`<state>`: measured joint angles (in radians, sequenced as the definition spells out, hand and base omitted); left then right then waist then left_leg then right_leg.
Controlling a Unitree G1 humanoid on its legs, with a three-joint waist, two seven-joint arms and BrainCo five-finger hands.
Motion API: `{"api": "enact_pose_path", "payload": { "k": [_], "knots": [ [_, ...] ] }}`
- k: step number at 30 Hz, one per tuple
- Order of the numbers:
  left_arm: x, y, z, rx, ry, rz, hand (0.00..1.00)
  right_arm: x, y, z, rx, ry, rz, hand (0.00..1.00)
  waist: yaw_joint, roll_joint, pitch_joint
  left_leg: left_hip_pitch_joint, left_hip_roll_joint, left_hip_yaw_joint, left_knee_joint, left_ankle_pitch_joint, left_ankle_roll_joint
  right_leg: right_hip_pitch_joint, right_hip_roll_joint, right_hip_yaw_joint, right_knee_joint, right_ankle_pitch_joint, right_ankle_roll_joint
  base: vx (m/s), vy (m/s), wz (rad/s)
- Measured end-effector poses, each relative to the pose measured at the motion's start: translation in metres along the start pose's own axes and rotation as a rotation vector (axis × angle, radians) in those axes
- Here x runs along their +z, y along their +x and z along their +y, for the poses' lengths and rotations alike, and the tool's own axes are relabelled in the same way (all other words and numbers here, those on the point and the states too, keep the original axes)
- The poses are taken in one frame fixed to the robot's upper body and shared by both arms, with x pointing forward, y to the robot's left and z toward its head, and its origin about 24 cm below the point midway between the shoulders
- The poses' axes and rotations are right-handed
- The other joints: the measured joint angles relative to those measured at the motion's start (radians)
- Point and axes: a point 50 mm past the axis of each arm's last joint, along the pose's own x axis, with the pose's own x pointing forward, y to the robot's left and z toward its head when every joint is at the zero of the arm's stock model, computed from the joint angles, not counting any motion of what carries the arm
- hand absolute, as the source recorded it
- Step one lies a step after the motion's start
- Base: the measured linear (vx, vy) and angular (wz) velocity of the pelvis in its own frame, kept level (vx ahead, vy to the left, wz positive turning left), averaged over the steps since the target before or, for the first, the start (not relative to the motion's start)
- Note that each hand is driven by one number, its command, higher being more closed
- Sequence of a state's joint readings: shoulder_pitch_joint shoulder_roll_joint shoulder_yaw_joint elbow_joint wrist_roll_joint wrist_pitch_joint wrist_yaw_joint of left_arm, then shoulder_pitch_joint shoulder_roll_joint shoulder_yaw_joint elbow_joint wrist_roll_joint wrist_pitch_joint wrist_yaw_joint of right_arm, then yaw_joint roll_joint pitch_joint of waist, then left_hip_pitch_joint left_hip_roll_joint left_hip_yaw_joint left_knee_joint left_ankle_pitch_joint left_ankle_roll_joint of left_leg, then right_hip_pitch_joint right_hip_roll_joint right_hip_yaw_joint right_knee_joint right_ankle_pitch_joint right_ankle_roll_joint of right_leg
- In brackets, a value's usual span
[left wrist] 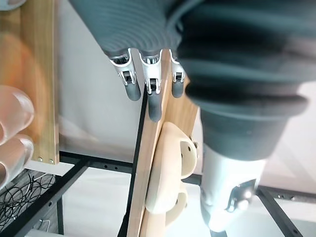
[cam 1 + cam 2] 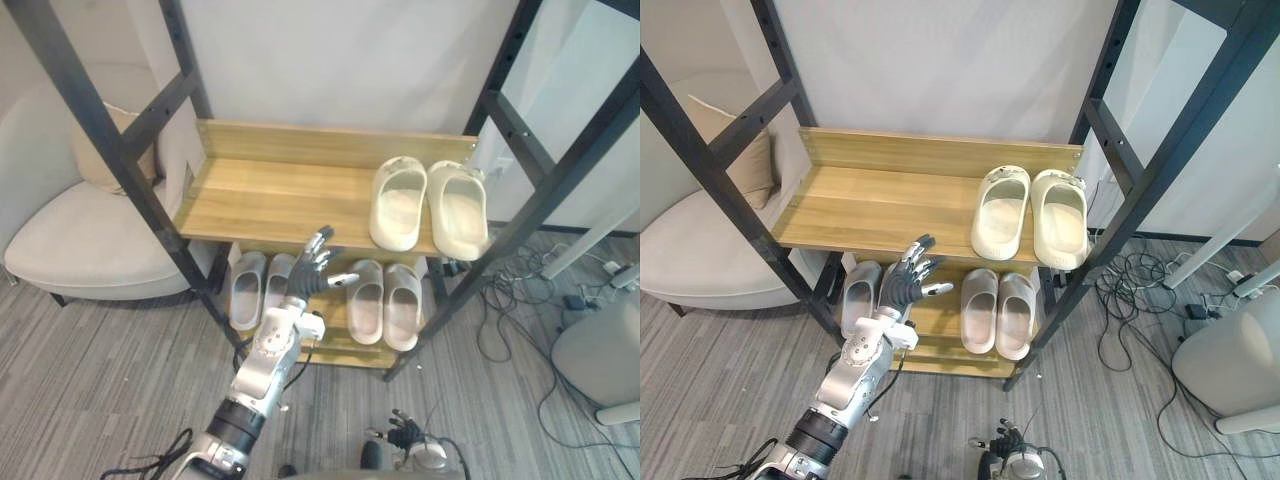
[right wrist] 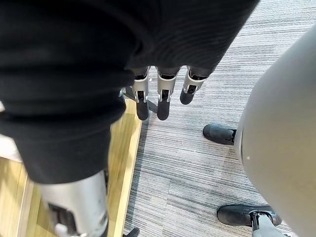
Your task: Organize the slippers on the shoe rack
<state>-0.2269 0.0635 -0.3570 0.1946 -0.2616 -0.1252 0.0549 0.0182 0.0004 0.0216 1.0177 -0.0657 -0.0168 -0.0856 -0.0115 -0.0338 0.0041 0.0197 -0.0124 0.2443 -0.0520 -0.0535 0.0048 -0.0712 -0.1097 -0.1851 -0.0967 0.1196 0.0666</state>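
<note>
The shoe rack of black metal posts and wooden shelves stands in front of the robot. Its upper shelf is bare on the left half and carries a cream pair at the right end, the two slippers side by side and touching. On the lower shelf lie two grey pairs, the left grey pair and the right grey pair, each set neatly with a strip of bare wood between them. No slipper lies loose on the floor in these views, so the sorting looks all but finished; at most a small straightening may remain.

The left robot hand is raised before the rack's front edge, fingers spread and released, grasping nothing. It shows in front of the gap between the two grey pairs, overlapping the inner slipper of the left grey pair; whether it touches it I cannot tell. The cream pair sits above and to its right, apart from it. The right robot hand hangs low over the floor, relaxed and empty, well away from every slipper.
</note>
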Motion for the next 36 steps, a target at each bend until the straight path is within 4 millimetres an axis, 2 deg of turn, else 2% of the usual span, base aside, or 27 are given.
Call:
{"api": "enact_pose_path", "payload": {
  "k": [3,31,36],
  "knots": [
    [-0.006,0.001,-0.005,-0.024,0.013,0.025,0.0,0.0,0.0,0.0,0.0,0.0,-0.001,0.0,-0.002,-0.001,0.0,0.0,0.0,-0.001,0.0,0.0,0.0,0.0,0.0,0.0,0.0,0.0,0.0,0.0,0.0,0.0],
    [-0.011,0.014,-0.043,-0.22,0.116,0.056,0.0,0.0,0.0,-0.007,-0.03,0.077,0.006,0.0,-0.009,-0.011,0.007,0.003,-0.001,0.009,-0.002,0.0,0.0,-0.002,0.0,0.009,0.0,0.001,0.002,0.0,0.0,0.0],
    [-0.012,0.013,-0.045,-0.228,0.117,0.059,0.0,0.0,0.0,-0.007,-0.031,0.078,0.006,0.0,-0.012,-0.014,0.009,0.006,-0.001,0.019,-0.002,0.0,0.0,-0.002,0.0,0.019,0.0,0.002,0.003,0.0,0.0,-0.04]
  ]
}}
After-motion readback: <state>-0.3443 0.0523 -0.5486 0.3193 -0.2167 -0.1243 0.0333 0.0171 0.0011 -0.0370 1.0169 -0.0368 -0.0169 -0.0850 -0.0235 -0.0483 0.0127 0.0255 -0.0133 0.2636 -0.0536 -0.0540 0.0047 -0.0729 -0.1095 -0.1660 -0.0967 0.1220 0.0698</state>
